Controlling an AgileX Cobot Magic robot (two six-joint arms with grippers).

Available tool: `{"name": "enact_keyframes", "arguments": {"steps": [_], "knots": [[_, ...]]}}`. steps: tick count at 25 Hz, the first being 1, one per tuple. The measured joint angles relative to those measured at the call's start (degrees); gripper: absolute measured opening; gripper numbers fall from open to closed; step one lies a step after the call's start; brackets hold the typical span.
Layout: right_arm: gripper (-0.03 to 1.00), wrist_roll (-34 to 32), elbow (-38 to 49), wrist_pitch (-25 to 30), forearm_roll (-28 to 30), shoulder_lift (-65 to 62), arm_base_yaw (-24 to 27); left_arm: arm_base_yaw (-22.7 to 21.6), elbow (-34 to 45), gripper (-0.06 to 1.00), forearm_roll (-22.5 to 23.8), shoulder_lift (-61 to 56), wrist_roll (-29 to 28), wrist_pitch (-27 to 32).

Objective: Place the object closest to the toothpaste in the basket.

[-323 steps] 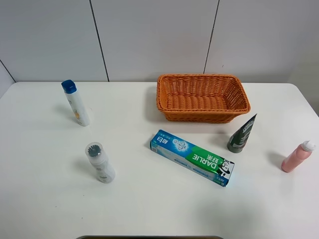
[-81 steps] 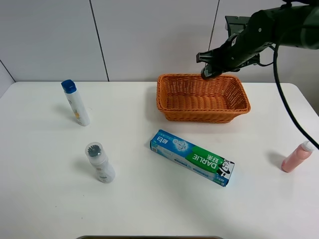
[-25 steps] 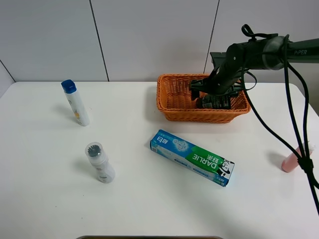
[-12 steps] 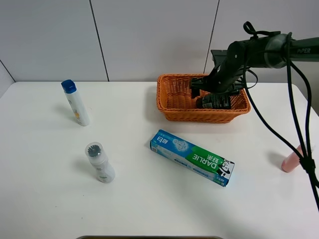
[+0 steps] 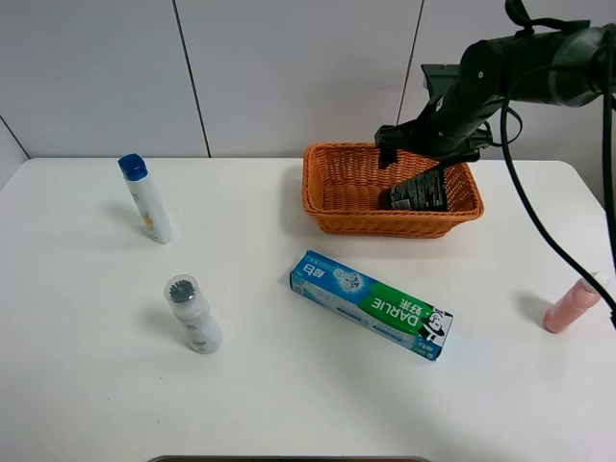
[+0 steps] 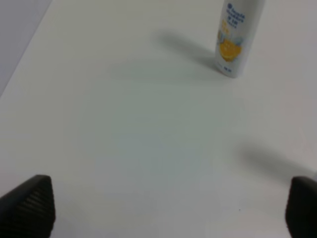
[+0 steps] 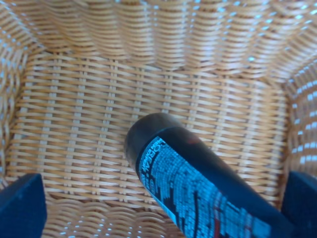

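The dark tube point(image 5: 416, 192) lies tilted in the right half of the basket point(image 5: 342, 147), its round end on the woven floor, so the object wanted out of the toothpaste box's point(image 5: 371, 303) neighbourhood looks delivered. The right gripper point(image 5: 426, 152) hangs just above it, jaws spread wide with nothing between them, free to lift away. The left gripper point(image 6: 171, 208), also spread open and empty, sits over the bare table point(image 6: 124, 148) on the left near the white bottle point(image 6: 237, 37), out of the way.

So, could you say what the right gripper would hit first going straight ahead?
Most likely the dark tube in the basket; it lies just ahead of the right gripper, though depth is unclear.
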State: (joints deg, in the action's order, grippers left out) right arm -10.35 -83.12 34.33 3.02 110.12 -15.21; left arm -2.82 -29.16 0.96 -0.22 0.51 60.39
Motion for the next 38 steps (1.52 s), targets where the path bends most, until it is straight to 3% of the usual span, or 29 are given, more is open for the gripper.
{"name": "enact_keyframes", "arguments": {"steps": [25, 38], "knots": [[0.97, -1.3, 0.0, 12.2, 3.3, -30.4, 0.0, 0.0, 0.0, 0.94, 0.1, 0.0, 0.0, 0.0], [0.97, -0.9, 0.0, 24.5, 6.2, -47.7, 0.0, 0.0, 0.0, 0.94, 0.1, 0.0, 0.0, 0.0]]}}
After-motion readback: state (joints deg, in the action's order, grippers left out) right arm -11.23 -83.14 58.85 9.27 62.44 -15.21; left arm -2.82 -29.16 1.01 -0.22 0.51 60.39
